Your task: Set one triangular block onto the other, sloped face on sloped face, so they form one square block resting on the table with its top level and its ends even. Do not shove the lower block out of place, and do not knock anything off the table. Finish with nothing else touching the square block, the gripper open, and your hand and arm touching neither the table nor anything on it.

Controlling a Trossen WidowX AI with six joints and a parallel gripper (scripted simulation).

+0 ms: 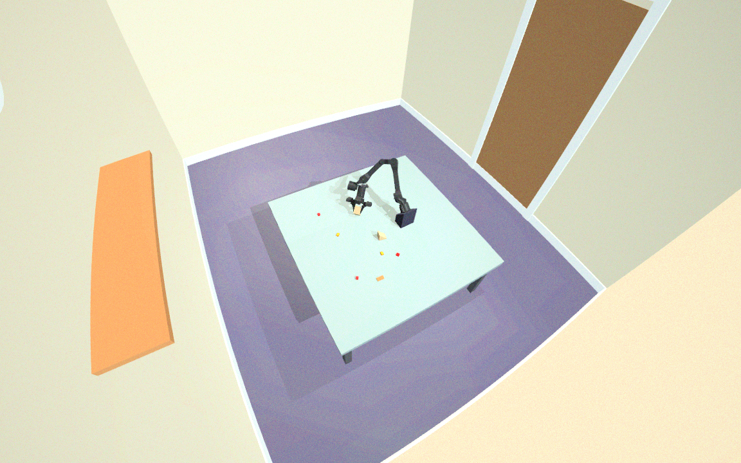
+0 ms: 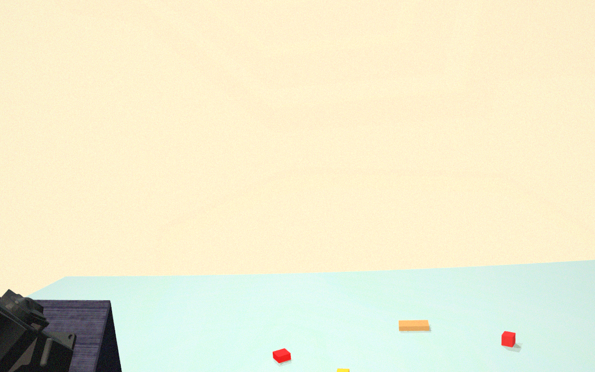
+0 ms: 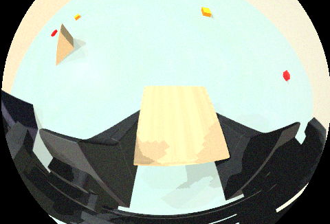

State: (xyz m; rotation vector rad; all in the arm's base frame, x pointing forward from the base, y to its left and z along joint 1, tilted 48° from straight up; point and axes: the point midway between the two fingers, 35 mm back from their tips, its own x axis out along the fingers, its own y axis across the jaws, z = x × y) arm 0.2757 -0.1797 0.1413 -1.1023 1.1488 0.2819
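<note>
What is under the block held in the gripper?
Under the held block, the wrist view shows pale table and the block's shadow; it hangs lifted in the gripper, with nothing else below. The block's own underside is hidden. The other block sits apart, far off.

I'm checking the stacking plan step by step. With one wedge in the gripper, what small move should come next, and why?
Probably carry the held triangular block toward the other triangular block. The gripper is shut on the first, lifted above the table, while the second rests apart, up and to the left in the wrist view.
</note>
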